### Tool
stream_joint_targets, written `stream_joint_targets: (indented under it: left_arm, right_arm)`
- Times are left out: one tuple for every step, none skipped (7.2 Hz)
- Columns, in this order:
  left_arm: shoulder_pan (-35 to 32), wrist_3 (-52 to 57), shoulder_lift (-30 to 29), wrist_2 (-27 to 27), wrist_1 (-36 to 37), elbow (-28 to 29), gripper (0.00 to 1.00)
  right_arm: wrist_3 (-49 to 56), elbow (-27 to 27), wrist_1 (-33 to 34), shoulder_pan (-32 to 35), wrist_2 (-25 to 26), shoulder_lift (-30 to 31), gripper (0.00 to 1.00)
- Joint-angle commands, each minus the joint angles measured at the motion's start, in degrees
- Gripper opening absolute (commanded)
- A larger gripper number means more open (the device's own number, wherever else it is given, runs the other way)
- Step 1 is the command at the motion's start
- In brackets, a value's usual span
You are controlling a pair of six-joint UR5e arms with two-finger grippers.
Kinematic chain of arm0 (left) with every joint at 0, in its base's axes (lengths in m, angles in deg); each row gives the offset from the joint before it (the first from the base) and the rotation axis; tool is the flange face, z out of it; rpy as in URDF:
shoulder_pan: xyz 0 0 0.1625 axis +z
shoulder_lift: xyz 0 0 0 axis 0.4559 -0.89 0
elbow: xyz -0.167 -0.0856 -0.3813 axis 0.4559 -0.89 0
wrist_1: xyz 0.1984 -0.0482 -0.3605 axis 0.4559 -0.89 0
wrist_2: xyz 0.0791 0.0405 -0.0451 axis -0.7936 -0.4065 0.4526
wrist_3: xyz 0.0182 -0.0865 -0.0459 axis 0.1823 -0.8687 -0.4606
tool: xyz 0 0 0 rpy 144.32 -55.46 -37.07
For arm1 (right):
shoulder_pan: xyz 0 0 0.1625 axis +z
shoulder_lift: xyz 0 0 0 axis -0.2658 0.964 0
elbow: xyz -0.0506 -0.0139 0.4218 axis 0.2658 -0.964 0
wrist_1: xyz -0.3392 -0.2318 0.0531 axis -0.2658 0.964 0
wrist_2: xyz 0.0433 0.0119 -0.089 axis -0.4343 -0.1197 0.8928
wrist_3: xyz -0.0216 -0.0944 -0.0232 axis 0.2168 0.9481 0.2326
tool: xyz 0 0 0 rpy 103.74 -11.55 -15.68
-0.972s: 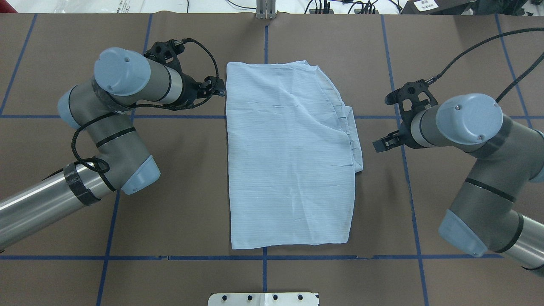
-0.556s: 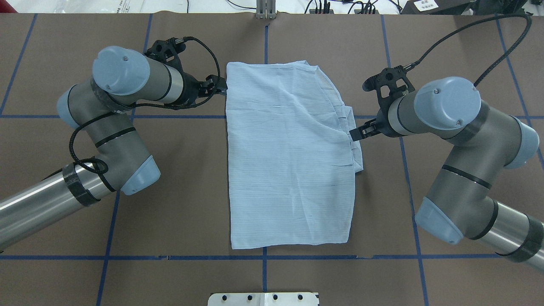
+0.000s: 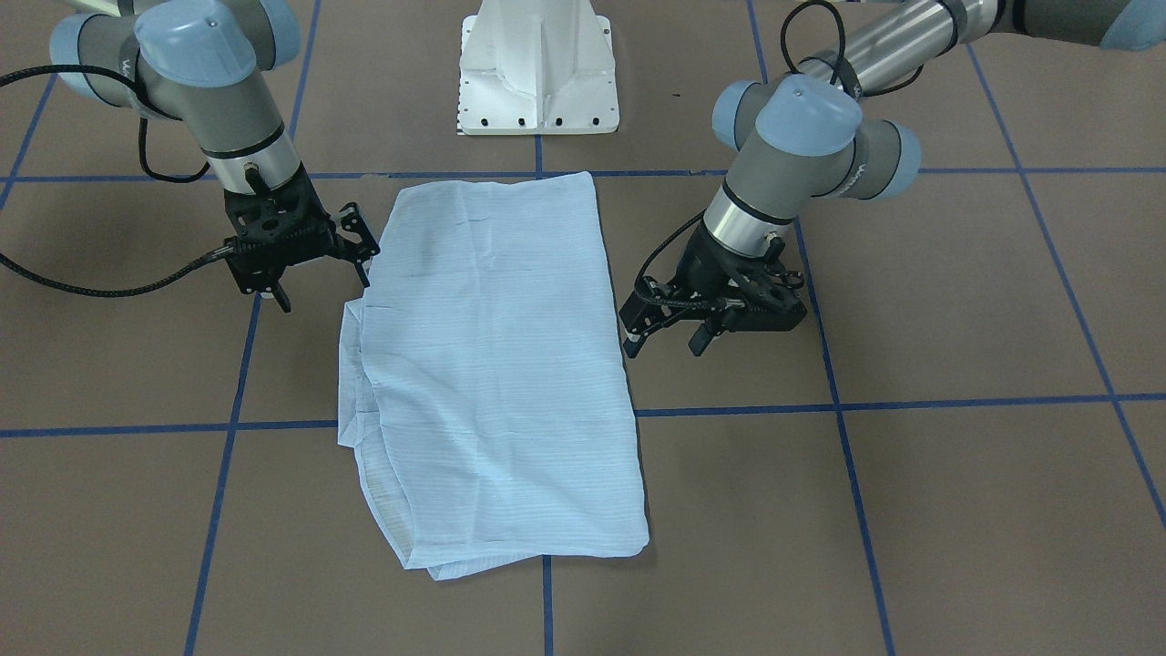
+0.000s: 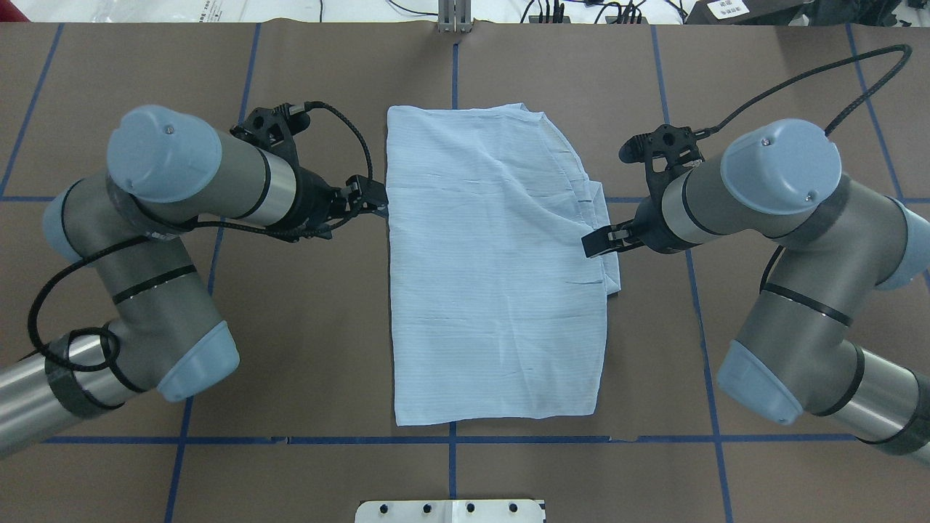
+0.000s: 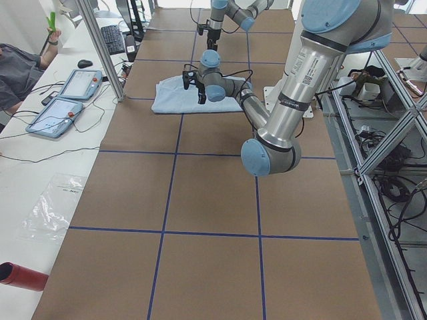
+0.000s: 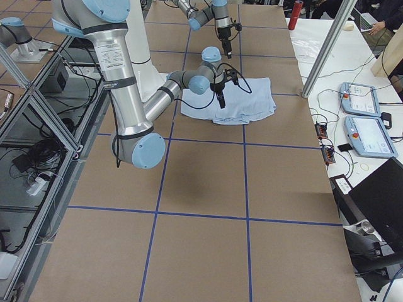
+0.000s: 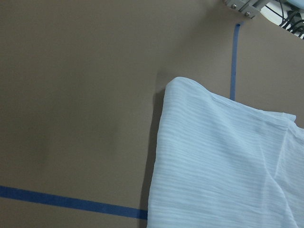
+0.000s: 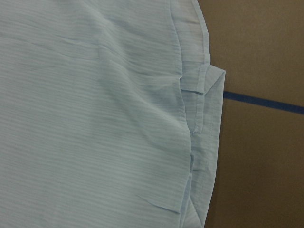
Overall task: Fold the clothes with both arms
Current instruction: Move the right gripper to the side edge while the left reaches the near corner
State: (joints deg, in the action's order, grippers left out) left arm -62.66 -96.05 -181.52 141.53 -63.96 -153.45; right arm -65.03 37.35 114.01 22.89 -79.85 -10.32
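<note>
Shirt is lying folded, centred on the table. Left gripper and right gripper are hovering, jaws spread, at its side edges. Risk: the right one catching only some of the loose layers, skewing the fold.

A brown table gridded with blue tape lines carries a white pedestal base at the middle of its robot-side edge. Along the opposite edge, a white bench holds two tablets, a keyboard, a mouse and a clear plastic bag.
</note>
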Motion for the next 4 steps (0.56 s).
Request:
stream_joint_targets:
  left_arm:
    - [10.7,-10.7,1.1,-5.3,2.3,-3.6,1.00]
    - [15.4,-15.3,1.2,-7.1,2.3,-4.5,1.00]
    - [18.8,-17.8,1.4,-8.4,2.3,-4.4,0.98]
    - [22.1,-18.0,2.2,-11.2,2.5,-4.1,0.97]
  right_arm:
    - [-8.3,2.5,-0.1,-3.4,-0.3,2.9,1.00]
    - [-9.7,4.8,-0.1,-4.9,0.5,5.1,1.00]
    - [-10.4,5.6,-0.1,-5.5,0.3,5.7,1.00]
    - [-12.3,5.7,-0.2,-6.3,0.3,5.8,1.00]
